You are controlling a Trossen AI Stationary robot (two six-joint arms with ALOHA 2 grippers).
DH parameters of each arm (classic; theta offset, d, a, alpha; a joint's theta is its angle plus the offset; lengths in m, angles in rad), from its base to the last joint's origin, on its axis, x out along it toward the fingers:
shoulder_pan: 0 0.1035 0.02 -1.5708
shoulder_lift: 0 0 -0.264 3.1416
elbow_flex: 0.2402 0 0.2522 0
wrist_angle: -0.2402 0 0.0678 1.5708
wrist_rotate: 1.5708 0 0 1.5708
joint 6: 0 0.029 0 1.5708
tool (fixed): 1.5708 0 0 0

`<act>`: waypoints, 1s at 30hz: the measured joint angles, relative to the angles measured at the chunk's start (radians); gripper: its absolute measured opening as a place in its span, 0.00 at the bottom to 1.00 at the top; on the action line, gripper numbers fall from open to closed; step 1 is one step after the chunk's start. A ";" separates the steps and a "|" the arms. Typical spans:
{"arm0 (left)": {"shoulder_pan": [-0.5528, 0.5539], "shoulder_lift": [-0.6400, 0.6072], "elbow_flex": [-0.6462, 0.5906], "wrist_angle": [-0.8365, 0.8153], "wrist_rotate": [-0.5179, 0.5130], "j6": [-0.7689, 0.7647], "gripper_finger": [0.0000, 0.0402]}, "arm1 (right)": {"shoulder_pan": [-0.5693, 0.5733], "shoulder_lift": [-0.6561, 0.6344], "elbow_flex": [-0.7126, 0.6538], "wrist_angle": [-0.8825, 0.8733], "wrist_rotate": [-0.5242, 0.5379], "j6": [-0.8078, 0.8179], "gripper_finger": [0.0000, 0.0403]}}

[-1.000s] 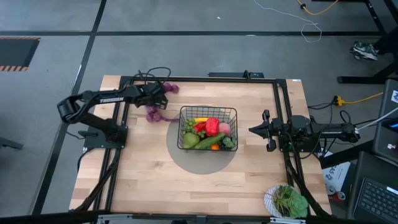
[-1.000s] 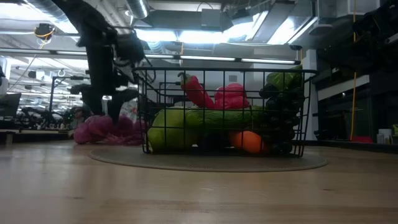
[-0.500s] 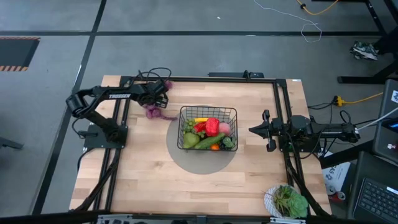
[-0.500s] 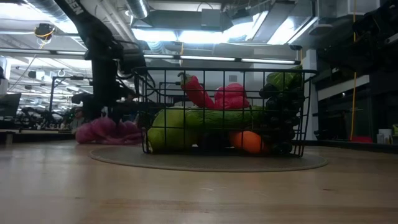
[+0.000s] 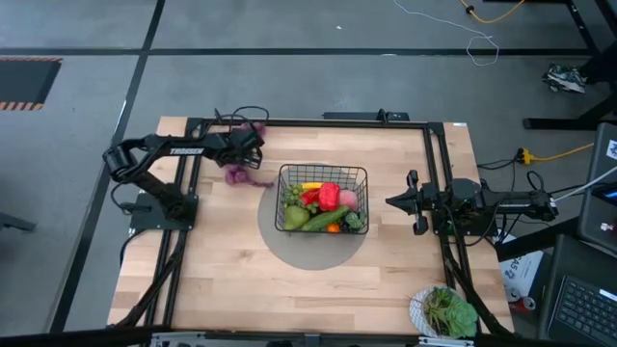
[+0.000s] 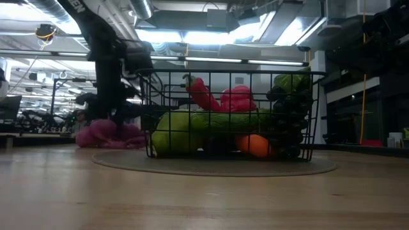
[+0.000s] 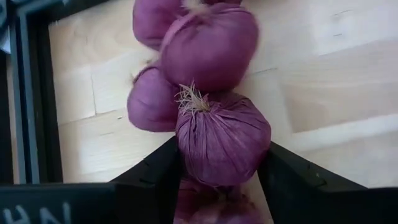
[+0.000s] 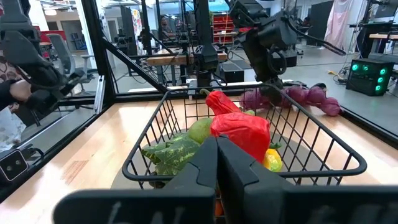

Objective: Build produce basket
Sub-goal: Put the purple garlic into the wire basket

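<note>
Most produce already fills the basket (image 5: 322, 200) (only the purple string (image 7: 214, 118) remains out), with the left gripper (image 7: 217, 177) straddling it, fingers now clamped.

Basket (image 5: 322, 200) is sitting mid-table on a round mat (image 5: 310, 253). Pepper (image 6: 203, 93), cucumber (image 6: 233, 121), pear (image 6: 174, 133) and an orange (image 6: 257, 145) are lying inside it. The string of purple bulbs (image 5: 241, 174) is lying on the table (image 5: 231, 280) just left of the basket, toward the far edge. My left pincer (image 5: 253, 152) is hanging over that string, fingers (image 7: 155, 177) clamped on one bulb. My right pincer (image 5: 395, 201) is waiting right of the basket. A bowl of greens (image 5: 444, 312) is sitting at the near right corner.
</note>
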 joint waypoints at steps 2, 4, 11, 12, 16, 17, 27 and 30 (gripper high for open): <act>-0.022 -0.035 0.000 0.000 -0.010 0.000 0.44 | 0.000 0.000 0.000 0.000 0.000 0.000 0.01; -0.046 -0.073 0.007 -0.008 -0.028 0.000 0.44 | 0.000 0.000 0.000 0.000 0.000 0.000 0.01; -0.141 -0.240 0.077 -0.010 -0.083 0.056 0.44 | 0.000 0.000 0.000 0.000 0.000 0.000 0.01; -0.156 -0.265 0.093 -0.011 -0.086 0.074 0.44 | 0.000 0.000 0.000 0.000 0.000 0.000 0.01; -0.218 -0.357 0.165 -0.008 -0.119 0.163 0.44 | 0.000 0.000 0.000 0.000 0.000 0.000 0.01; -0.232 -0.374 0.185 -0.006 -0.143 0.189 0.44 | 0.000 0.000 0.000 0.000 0.000 0.000 0.01; -0.384 -0.433 0.315 0.042 -0.099 0.380 0.44 | 0.000 0.000 0.000 0.000 0.000 0.000 0.01; -0.425 -0.415 0.315 0.117 0.001 0.437 0.44 | 0.000 0.000 0.000 0.000 0.000 0.000 0.01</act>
